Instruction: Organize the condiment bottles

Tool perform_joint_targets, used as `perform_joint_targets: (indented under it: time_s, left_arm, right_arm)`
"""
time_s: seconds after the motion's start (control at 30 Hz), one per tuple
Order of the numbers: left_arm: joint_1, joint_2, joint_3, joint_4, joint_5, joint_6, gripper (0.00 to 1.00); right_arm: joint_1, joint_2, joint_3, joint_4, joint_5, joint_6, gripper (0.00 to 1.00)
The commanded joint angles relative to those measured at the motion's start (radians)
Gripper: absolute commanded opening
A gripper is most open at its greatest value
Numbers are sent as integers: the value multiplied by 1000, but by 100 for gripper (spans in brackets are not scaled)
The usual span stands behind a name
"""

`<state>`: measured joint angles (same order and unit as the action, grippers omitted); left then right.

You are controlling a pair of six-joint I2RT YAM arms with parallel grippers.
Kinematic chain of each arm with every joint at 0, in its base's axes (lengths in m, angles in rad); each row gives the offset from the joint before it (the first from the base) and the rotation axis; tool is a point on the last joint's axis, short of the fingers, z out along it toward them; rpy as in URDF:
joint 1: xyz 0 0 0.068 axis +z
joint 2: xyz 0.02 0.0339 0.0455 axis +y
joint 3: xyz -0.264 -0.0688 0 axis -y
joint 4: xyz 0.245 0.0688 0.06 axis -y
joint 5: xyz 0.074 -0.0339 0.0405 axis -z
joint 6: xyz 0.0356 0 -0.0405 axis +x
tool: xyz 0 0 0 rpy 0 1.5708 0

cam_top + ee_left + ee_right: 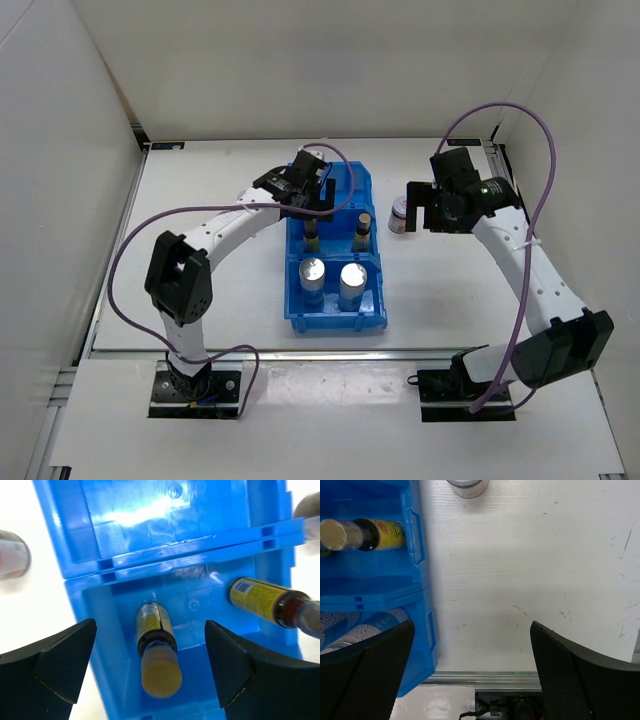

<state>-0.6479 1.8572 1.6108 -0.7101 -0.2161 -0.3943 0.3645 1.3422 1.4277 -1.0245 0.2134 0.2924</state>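
Looking down from overhead, I've got the blue bin (335, 318) sitting mid-table between the two arms, its three compartments in a row running away from me. In the nearest compartment the left shaker (313, 270) and the right shaker (352, 275) stand upright side by side, silver lids up. In the middle compartment there are two more, upright and apart: the left amber bottle (156, 630) and the right amber bottle (260, 599), which is over by the opposite wall. The far compartment's blue floor is catching glare on the left wrist camera.

The left gripper (151, 624) hangs over the middle compartment with its fingers spread wide. The left amber bottle shows in the gap below them, neither finger touches it, and nothing is held.

The right gripper (472, 625) is out over the white table (530, 570), right of the bin. Its fingers are wide as well, with just tabletop between them. A white-lidded jar (400, 214) stands on the table just beside that gripper, apart from the bin's right wall.

On the left wrist feed a blurred grey container (12, 555) with a reddish patch sits on the table off the bin's left side. It's too soft for me to say which one it is.
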Motion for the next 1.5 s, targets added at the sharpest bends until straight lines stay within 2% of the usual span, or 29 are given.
perform_joint_targets:
  time_s: [0.0, 0.2, 0.4, 0.67, 0.8, 0.97, 1.07, 1.17, 1.2, 1.33, 1.47]
  left_arm:
    - [1, -116, 24, 15, -37, 24, 100]
    - [10, -196, 150, -61, -66, 89, 100]
    - [154, -331, 147, -163, -89, 136, 100]
    - [341, -538, -188, -134, -123, 172, 100]
    - [364, -610, -348, -77, -163, 181, 100]
    - [364, -780, -540, 47, -163, 190, 100]
    - [364, -880, -620, 109, -174, 190, 100]
    - [364, -977, -721, 168, -183, 201, 100]
    - [364, -992, -747, 178, -192, 201, 100]
    - [324, -988, -756, 196, -204, 201, 100]
    - [312, -945, -736, 196, -193, 201, 100]
  right_arm:
    - [-15, 44, 69, -6, 4, 36, 99]
    - [-74, 222, 207, -6, -29, 45, 99]
    - [-148, 489, 387, 3, -98, 34, 99]
    - [-148, 701, 497, 21, -137, 11, 100]
    - [-148, 796, 542, 30, -157, 2, 100]
    - [-148, 865, 567, 30, -147, 2, 99]
    - [-148, 890, 567, 30, -147, 2, 86]
    - [-148, 890, 554, 40, -147, 2, 64]
    - [-148, 881, 554, 40, -147, 2, 49]
    - [-116, 801, 577, 21, -63, 2, 21]
    - [-107, 736, 667, 12, -64, 2, 10]
